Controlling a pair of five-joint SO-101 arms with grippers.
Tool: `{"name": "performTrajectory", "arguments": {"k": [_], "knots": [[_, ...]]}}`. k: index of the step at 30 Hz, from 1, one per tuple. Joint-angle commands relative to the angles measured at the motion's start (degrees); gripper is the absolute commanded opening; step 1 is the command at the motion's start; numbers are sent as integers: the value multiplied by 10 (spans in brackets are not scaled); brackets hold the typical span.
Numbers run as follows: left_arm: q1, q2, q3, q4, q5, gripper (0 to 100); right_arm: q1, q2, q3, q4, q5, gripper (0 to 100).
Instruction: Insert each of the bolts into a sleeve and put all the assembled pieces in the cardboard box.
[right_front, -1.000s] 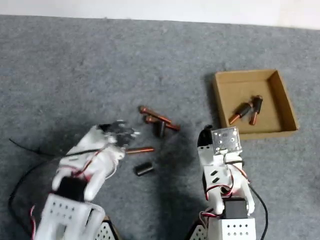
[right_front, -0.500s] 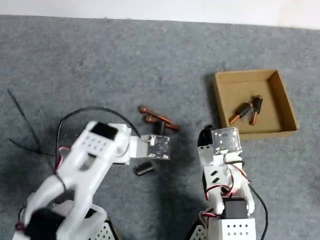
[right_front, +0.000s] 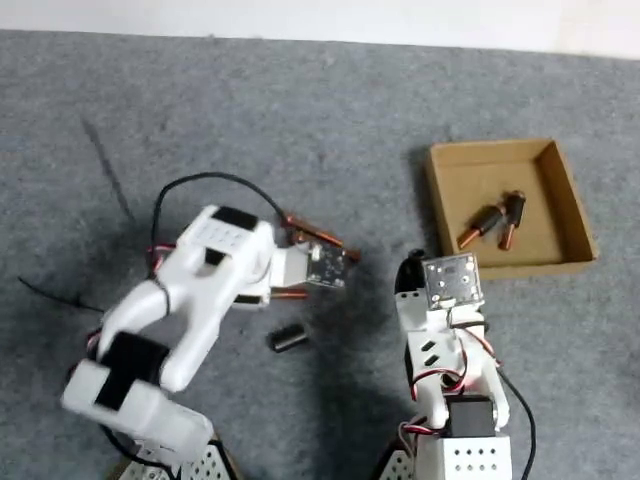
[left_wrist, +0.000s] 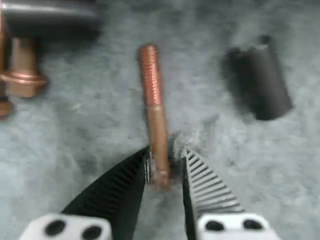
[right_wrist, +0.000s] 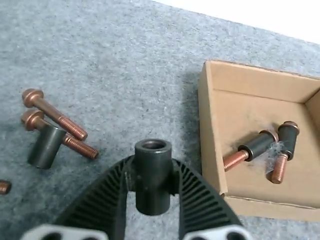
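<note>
A bolt (left_wrist: 156, 110) is laid flat on the mat (right_front: 200, 120), and its head end is straddled by the left gripper (left_wrist: 165, 165). The jaws are set narrow. One is pressed against the shank and a slight gap is seen at the other, so the bolt is judged to be bracketed but not yet clamped. The head end is presumably chosen so that the threaded tip is kept free to be pushed into a bore.

A sleeve (right_wrist: 152, 160) is clamped upright in the right gripper (right_wrist: 152, 181), with its open bore turned upward. It is judged to be held this way as a ready socket. It is kept just beside the box (right_front: 435, 200), so only a short carry is needed once a bolt is seated.

A loose sleeve (left_wrist: 262, 80) is seen lying on its side near the straddled bolt. Two more bolts (right_wrist: 57, 117) are laid side by side farther off, with a third sleeve (right_wrist: 46, 146) rested against them. These are taken to be set aside for later rounds.

Two assembled pieces (right_front: 483, 222) are lodged on the box floor, close together. From this the task is judged partly done, with three pairs to be joined.
</note>
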Motion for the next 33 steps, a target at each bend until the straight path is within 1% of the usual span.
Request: {"name": "performTrajectory", "arguments": {"k": [1,4,10,11,15,19,21,27,28,31,33], "knots": [[-3,68,-50,-2,-5,104,4,-11,65,-27,-2,5],[-5,87,-71,0,-4,104,4,-11,65,-28,-2,5],[-7,88,-73,0,-4,104,5,-11,65,-28,-2,5],[-7,89,-73,2,-4,98,5,-11,65,-28,-2,5],[-7,91,-76,19,-5,13,6,-11,65,-28,-2,5],[-7,87,-72,23,-3,6,6,-11,65,-28,-2,5],[-13,85,-82,47,-3,6,6,-11,65,-28,-2,5],[-55,27,-179,163,-7,6,6,-11,65,-28,-2,5],[-64,20,-193,176,-19,6,6,-11,65,-28,-2,5],[-98,9,-218,238,-117,6,6,-11,65,-28,-2,5],[-126,13,-230,279,-170,6,6,-11,65,-28,-2,5]]}}
